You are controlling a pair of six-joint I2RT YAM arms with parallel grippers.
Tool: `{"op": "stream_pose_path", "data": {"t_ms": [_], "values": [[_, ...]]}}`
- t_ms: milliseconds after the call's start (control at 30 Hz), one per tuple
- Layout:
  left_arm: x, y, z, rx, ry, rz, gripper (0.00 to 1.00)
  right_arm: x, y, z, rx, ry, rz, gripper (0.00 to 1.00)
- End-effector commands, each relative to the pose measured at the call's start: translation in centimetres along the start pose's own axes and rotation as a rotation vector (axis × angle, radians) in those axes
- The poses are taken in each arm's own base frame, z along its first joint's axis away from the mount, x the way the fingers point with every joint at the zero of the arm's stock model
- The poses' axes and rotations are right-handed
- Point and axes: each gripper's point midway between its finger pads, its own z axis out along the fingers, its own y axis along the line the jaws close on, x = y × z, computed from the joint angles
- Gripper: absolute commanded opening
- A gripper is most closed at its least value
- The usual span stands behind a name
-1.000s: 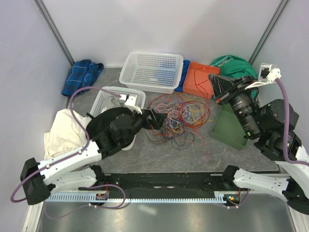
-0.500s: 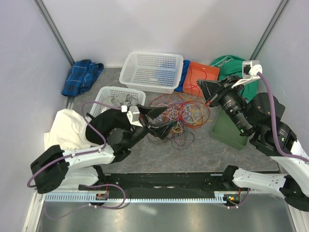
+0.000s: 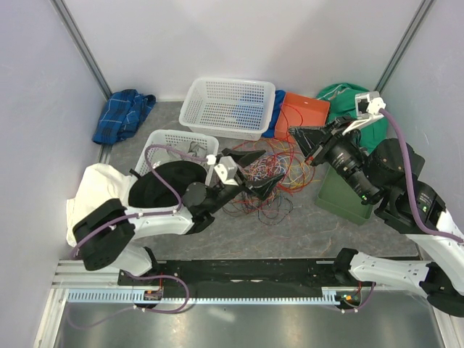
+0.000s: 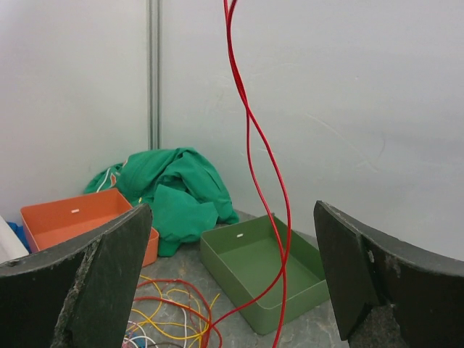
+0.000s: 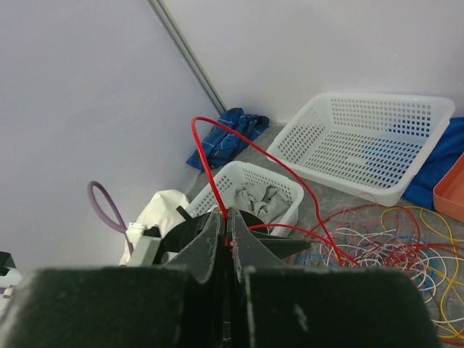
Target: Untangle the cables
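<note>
On the counter (image 3: pixel 319 232): the cables (image 3: pixel 279 170) lie in one loose tangle between the small white basket (image 3: pixel 174 135) and the green tray (image 3: pixel 337 206).
Right fingers: your right gripper (image 5: pixel 226 235) is pinched together on one red strand (image 5: pixel 206 163), lifted above the pile.
Left fingers: your left gripper (image 4: pixel 230 217) stands spread wide, holding nothing; that strand hangs ahead, untouched.
Progress: barely begun, I judge; one strand raised, none laid apart.
Change: a second ago your left gripper sat at the tangle's left edge; now it reaches over it.

Left hand (image 4: pixel 230 210) gap — 1 red cable (image 4: pixel 249 127) crosses it.
</note>
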Motion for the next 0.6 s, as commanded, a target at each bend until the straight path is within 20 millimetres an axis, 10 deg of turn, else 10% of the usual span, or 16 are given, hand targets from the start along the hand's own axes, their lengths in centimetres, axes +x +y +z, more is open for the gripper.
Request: {"op": "stream_pose_path", "data": {"t_ms": [0,333,500,567], "values": [[-1.9,-1.0,1.9,0.058,-0.124,0.046,1.0,-1.5,1.2,-0.8,-0.051,-0.017,0.028,0.0],[2.9,-2.1,4.8,0.132,-0.053,-0.021,0.91,-1.6,1.0,-1.3,-0.052,-0.015,0.026,0.0],[3.2,-1.3,4.8,0.095,-0.026,0.019,0.02,-1.4,-0.1,-1.8,-0.014,-0.026,0.004,0.0],[2.9,-0.3,4.6,0.039,0.016,0.018,0.02,-1.1,-0.9,-2.1,0.007,-0.031,-0.002,0.0]]}}
